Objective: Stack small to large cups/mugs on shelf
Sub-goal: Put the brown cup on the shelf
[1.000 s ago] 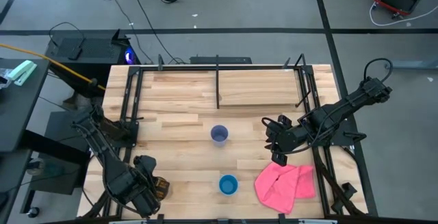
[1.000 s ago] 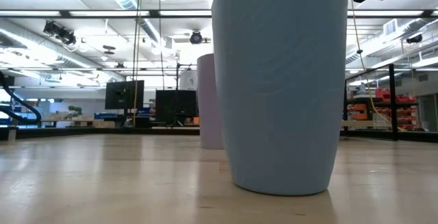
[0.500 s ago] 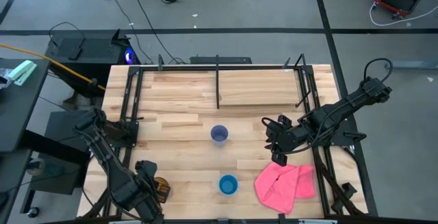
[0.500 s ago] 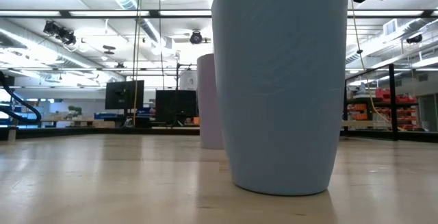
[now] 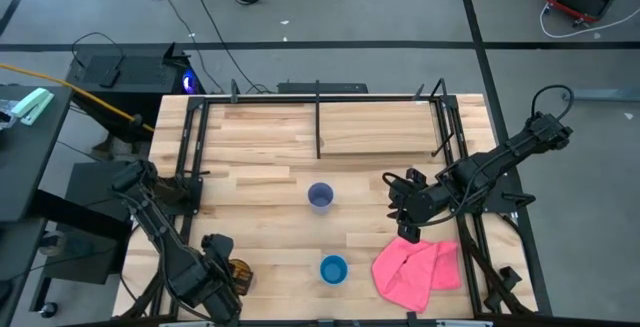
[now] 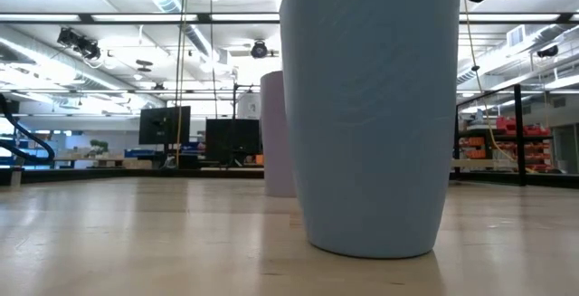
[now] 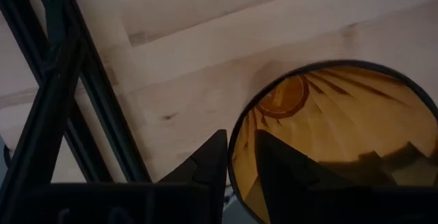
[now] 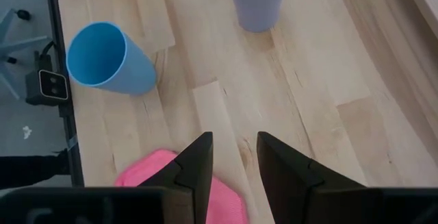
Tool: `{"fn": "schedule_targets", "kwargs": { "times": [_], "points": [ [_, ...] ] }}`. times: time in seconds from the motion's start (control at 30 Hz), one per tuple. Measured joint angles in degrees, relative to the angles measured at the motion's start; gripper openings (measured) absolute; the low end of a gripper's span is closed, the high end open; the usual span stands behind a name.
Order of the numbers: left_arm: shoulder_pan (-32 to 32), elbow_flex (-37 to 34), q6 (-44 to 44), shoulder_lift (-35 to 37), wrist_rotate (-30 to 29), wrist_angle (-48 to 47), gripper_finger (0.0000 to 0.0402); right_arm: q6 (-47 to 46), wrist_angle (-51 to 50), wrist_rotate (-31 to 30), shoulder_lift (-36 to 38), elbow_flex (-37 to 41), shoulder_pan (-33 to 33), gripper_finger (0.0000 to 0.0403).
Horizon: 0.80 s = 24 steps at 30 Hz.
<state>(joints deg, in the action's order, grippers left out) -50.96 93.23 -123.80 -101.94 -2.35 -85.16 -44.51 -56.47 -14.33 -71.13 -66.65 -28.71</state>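
Note:
The amber cup (image 5: 238, 273) is at the table's near left, with my left gripper (image 5: 222, 271) closing on its rim. The lavender cup (image 5: 320, 197) stands upright mid-table on its base; it also shows in the right wrist view (image 8: 256, 1). The blue cup (image 5: 333, 269) stands upright near the front edge and fills the low view (image 6: 375, 115). My right gripper (image 5: 404, 217) hovers open and empty right of the lavender cup, above the pink cloth's far edge. The shelf (image 5: 380, 127) lies at the far side with its divider post (image 5: 318, 117). My left gripper is closing on the amber cup's rim (image 7: 233, 148), one finger inside the cup (image 7: 274, 172) and one outside (image 7: 209, 166). The fingers come from above, pointing down into the mouth. The cup's mouth faces up; whether its base is on the table I cannot tell.
A pink cloth (image 5: 415, 272) lies at the near right of the table. Black frame rails (image 5: 190, 157) run along the left and right sides (image 5: 455, 137). Bare wood lies between the cups and the shelf.
My left gripper has moved down slightly, closing on the amber cup. The other cups and my right arm have kept still.

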Motion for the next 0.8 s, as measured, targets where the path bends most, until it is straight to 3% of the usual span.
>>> {"fn": "schedule_targets", "kwargs": {
  "times": [0.27,0.5,0.8],
  "points": [
    [0.88,-4.43,0.23,-0.54,-0.44,5.87,0.0054,0.73,0.0,0.01,0.0,0.0,0.01,0.0122],
    [2.28,-3.56,0.69,0.64,-0.41,5.72,0.0013,1.28,0.0,0.02,0.0,0.0,0.0,0.0122],
    [5.84,-3.1,5.55,3.84,-0.45,5.69,0.0016,2.27,-0.9,0.02,0.0,0.0,0.0,0.0122]
  ]
}}
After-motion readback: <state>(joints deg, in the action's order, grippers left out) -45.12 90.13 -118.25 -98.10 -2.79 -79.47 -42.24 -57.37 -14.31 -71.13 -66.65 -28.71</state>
